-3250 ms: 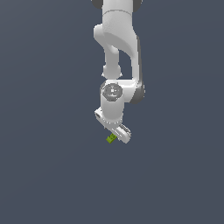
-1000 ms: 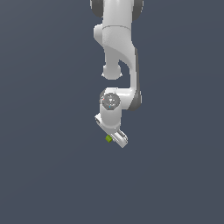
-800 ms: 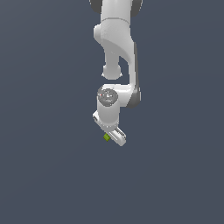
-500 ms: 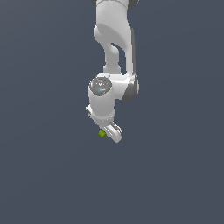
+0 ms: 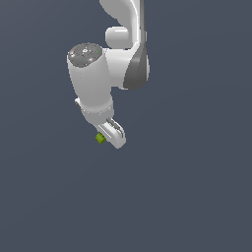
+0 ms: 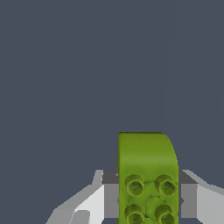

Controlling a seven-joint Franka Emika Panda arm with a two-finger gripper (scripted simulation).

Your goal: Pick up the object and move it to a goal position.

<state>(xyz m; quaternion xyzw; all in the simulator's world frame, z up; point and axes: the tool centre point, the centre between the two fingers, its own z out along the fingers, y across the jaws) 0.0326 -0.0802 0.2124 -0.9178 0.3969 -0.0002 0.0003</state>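
Arm (image 5: 106,74) hangs down; end effector (image 5: 109,136) clamped on object (image 5: 100,139).

Two views are given. In the exterior view, the scene is seen from off the arm (image 5: 113,74), at a middling remove and seemingly from above: the arm's upper part is cut by the top edge, and its lower end is shown against a plain dark grey ground. In the wrist view, the scene is looked at along the fingers, very close in, against the same grey ground. Both views share the gripper (image 5: 109,134) (image 6: 148,199) and the lime-green object (image 5: 100,139) (image 6: 146,175) held in it; that piece is tiny in the exterior view and large in the wrist view.
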